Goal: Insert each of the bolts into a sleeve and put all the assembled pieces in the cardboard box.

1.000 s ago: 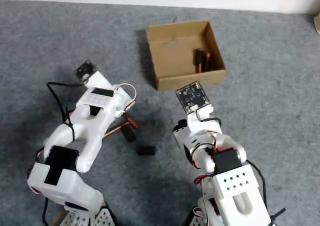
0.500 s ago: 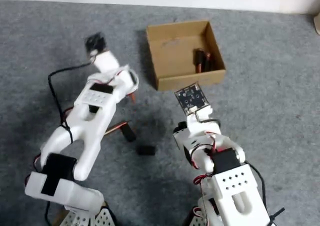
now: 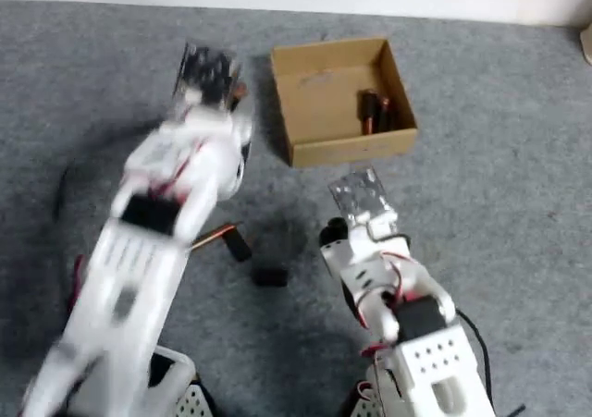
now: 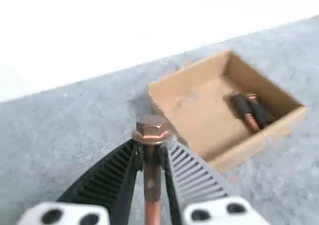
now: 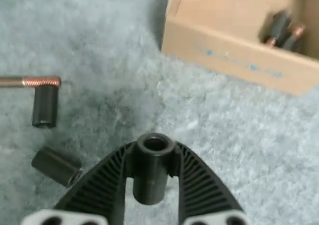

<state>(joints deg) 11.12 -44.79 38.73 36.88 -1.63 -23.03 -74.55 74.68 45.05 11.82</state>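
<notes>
High view: the left arm stretches up the grey carpet beside the cardboard box. Its tip is hard to make out there, with a glint of copper beside it. The right arm has its fingers showing beside its own camera board. Left wrist view: the left gripper has its ribbed fingers pinched onto the shank of a copper bolt, held upright with the hexagonal head just above the fingertips; the lower shank is cut off at the frame edge. Beyond it stands the box, open-topped, with two assembled pieces lying side by side against one wall, each a black sleeve with a copper end showing. Right wrist view: the right gripper is closed partway around a black sleeve, which stands upright with its open bore facing the camera. On the carpet lies a loose bolt, its head end cut off by the frame and its threaded tip touching the end of a loose sleeve. A second loose sleeve lies near, apart from both. The box's far part is cut off, and the pieces inside show dimly over its near wall.
</notes>
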